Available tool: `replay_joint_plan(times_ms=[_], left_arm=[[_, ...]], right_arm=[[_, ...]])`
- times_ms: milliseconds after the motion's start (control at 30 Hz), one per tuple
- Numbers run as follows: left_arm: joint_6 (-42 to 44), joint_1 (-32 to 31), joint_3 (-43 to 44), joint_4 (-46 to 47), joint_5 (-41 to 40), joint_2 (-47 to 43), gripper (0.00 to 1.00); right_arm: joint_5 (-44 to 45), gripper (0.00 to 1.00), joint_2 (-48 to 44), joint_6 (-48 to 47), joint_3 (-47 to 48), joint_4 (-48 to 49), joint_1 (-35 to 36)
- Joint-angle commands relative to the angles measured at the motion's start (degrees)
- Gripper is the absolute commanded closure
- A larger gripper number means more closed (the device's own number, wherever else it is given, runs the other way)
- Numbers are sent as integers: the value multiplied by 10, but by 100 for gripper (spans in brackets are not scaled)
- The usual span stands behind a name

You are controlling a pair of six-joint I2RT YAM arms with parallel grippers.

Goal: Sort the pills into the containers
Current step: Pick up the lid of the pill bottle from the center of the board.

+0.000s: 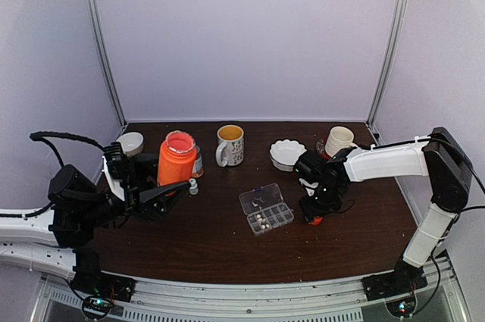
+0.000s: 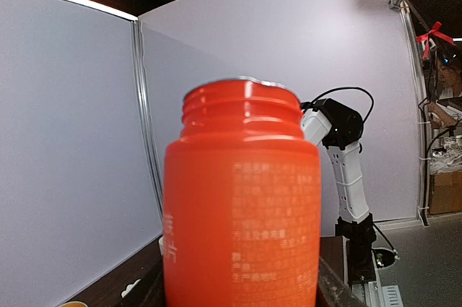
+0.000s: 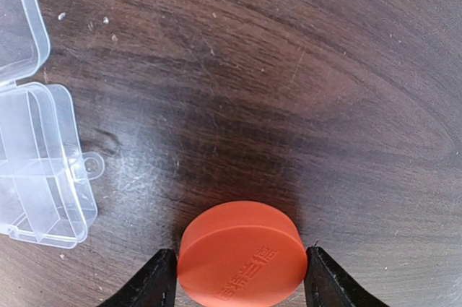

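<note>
The clear pill box [image 1: 265,208] lies open mid-table; a few pale pills [image 1: 262,220] lie in its near row. Its empty end compartments show in the right wrist view [image 3: 40,177], with tiny pale specks [image 3: 62,16] on the wood beside it. My left gripper [image 1: 168,190] is shut on the uncapped orange bottle [image 1: 176,158], which stands upright and fills the left wrist view [image 2: 242,213]. My right gripper [image 3: 242,278] points down just right of the box, [image 1: 312,212] in the top view, its jaws against both sides of the orange cap [image 3: 242,253] at the table surface.
A small white bottle [image 1: 193,186] stands beside the orange bottle. Along the back are a small white dish [image 1: 130,142], a white mug [image 1: 229,145], a white bowl [image 1: 286,154] and a pale cup [image 1: 338,140].
</note>
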Motion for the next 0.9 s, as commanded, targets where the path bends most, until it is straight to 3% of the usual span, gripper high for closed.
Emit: replay_joint_plan(times_ms=[0,200,500,733,867], left_arm=[[-7,-3,6,20,6,-9,100],[-9,-2,4,15,7,-10,100],[-10,-3,3,12,2,-3,100],[-73,-2,20,-1,6,35,100],[-134,-2,56,-6,72,89,100]], right_arm=[[2,36,13,-2,4,7,-4],[2,34,18,-3,5,6,-3],[2,41,-14,-7,12,-10,-3],[-79,42,-154,-44,0,11,-3],[-129,49,-253,-57,18,12,-3]])
